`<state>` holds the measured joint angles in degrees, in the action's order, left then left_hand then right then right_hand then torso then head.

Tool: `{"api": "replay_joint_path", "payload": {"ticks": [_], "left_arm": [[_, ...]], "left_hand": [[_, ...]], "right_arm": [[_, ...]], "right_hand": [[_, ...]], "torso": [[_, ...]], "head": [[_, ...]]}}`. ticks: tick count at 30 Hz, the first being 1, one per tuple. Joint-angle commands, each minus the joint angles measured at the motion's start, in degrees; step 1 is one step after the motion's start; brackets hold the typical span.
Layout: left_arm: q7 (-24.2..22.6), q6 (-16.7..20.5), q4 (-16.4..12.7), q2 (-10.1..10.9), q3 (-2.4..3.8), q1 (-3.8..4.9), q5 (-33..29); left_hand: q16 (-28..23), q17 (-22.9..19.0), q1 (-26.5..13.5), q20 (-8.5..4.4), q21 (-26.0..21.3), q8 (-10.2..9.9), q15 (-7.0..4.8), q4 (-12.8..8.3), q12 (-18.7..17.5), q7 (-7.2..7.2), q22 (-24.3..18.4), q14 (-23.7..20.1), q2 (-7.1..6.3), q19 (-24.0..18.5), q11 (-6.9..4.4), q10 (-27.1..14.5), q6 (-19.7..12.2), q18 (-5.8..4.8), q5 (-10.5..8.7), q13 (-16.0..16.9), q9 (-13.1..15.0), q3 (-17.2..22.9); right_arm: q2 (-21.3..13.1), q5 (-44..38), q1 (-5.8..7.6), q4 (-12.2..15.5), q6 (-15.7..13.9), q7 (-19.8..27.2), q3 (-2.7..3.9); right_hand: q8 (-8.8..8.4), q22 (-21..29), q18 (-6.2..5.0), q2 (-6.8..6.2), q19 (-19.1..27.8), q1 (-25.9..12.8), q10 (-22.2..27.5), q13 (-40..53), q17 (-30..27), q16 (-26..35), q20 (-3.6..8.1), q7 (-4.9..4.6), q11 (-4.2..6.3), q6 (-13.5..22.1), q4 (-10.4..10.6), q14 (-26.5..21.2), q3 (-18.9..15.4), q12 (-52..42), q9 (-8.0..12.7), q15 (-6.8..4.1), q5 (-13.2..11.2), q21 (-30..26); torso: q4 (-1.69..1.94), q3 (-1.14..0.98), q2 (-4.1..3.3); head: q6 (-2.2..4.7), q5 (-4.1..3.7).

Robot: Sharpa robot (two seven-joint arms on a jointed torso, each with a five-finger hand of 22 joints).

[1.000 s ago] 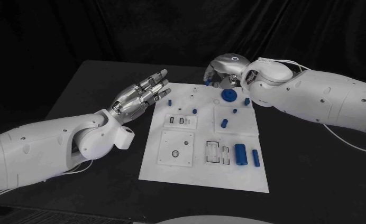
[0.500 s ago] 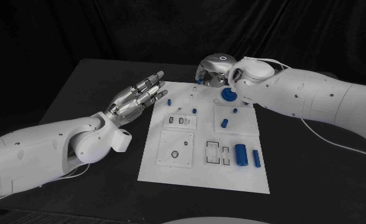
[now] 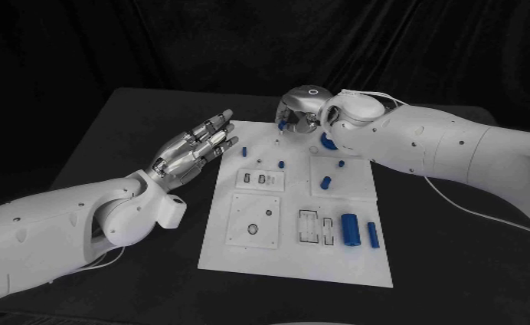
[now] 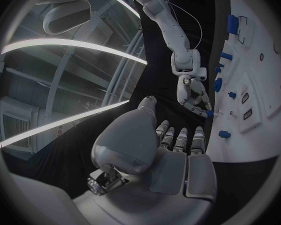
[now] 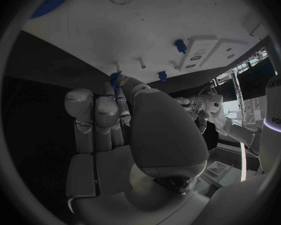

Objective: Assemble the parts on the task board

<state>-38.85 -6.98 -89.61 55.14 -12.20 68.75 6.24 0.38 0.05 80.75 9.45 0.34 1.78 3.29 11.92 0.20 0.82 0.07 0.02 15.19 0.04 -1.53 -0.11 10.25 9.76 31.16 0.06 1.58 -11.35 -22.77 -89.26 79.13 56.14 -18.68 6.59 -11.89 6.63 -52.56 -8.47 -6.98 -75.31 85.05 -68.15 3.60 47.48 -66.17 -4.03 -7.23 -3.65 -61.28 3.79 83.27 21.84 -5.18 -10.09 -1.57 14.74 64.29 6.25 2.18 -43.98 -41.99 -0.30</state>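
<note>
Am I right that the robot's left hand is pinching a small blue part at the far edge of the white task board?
Not quite: the right hand pinches the small blue part at the white task board's far edge, as the right wrist view shows. The left hand is open beside the board.

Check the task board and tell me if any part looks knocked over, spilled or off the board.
Nothing stands out. The task board lies flat on the table, and the blue parts seen in the head view all sit on it. The right hand is at its far edge with a small blue part at its fingertips; the left hand is beside it, holding nothing.
</note>
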Motion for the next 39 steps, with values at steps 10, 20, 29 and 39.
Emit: {"api": "replay_joint_path", "payload": {"ticks": [10,20,29,39], "left_arm": [[-5.07,0.15,-0.47,0.20,0.05,0.15,0.04],[-4.84,-0.16,-0.11,-0.17,0.05,0.15,0.04],[-4.53,-0.28,0.34,-0.35,0.05,0.15,0.04],[-4.22,-0.42,0.67,-0.63,0.05,0.15,0.04]], "left_hand": [[-0.38,-0.05,0.35,-0.25,-0.34,0.23,-0.37,-0.41,-0.20,0.04,-0.07,-0.02,0.00,-0.04,0.58,0.11,0.30,0.37,0.44,-0.06,0.04,0.17],[-0.38,-0.05,0.35,-0.23,-0.34,0.22,-0.36,-0.43,-0.20,0.05,-0.07,-0.02,0.00,-0.04,0.60,0.11,0.25,0.38,0.45,-0.06,0.03,0.17],[-0.38,-0.05,0.34,-0.20,-0.34,0.20,-0.35,-0.44,-0.20,0.06,-0.07,-0.02,0.01,-0.04,0.62,0.11,0.18,0.38,0.46,-0.06,0.02,0.18],[-0.38,-0.05,0.29,-0.08,-0.34,0.14,-0.29,-0.47,-0.20,0.10,-0.07,-0.02,0.07,-0.04,0.67,0.11,-0.04,0.40,0.45,-0.06,-0.02,0.21]], "right_arm": [[0.23,0.03,-0.56,-0.36,1.35,-1.59,0.03],[-0.17,0.03,-0.67,0.11,1.89,-2.03,0.03],[-0.53,0.03,-0.83,0.80,2.30,-2.12,0.03],[-0.46,0.03,-0.97,1.18,2.22,-1.93,0.03]], "right_hand": [[-0.59,-0.21,0.85,-0.29,0.28,-0.29,0.65,0.05,0.24,-0.41,-0.54,0.06,-0.30,0.85,0.02,-0.03,0.52,0.72,-0.06,0.29,-0.14,0.34],[-0.94,-0.65,0.87,-0.33,0.54,0.11,1.00,0.08,0.50,-0.53,-0.58,-0.05,-0.43,1.23,-0.37,-0.23,1.14,1.13,-0.18,0.32,0.75,0.55],[-1.08,-0.83,0.90,-0.39,0.60,0.02,1.15,0.08,0.51,-0.53,-0.63,-0.14,-0.52,1.41,-0.38,-0.30,1.24,1.24,-0.20,0.39,0.95,0.66],[-1.49,-1.07,0.86,-0.52,0.79,-0.08,1.73,0.05,0.53,-0.53,-0.61,-0.19,-0.68,2.00,-0.44,-0.46,1.49,1.48,-0.18,0.25,0.83,0.76]], "torso": [[-0.12,0.14,0.12],[0.05,0.08,0.13],[-0.12,0.05,0.11],[-0.04,0.06,0.12]], "head": [[-0.29,0.53],[-0.31,0.23],[-0.35,0.45],[-0.32,0.32]]}}
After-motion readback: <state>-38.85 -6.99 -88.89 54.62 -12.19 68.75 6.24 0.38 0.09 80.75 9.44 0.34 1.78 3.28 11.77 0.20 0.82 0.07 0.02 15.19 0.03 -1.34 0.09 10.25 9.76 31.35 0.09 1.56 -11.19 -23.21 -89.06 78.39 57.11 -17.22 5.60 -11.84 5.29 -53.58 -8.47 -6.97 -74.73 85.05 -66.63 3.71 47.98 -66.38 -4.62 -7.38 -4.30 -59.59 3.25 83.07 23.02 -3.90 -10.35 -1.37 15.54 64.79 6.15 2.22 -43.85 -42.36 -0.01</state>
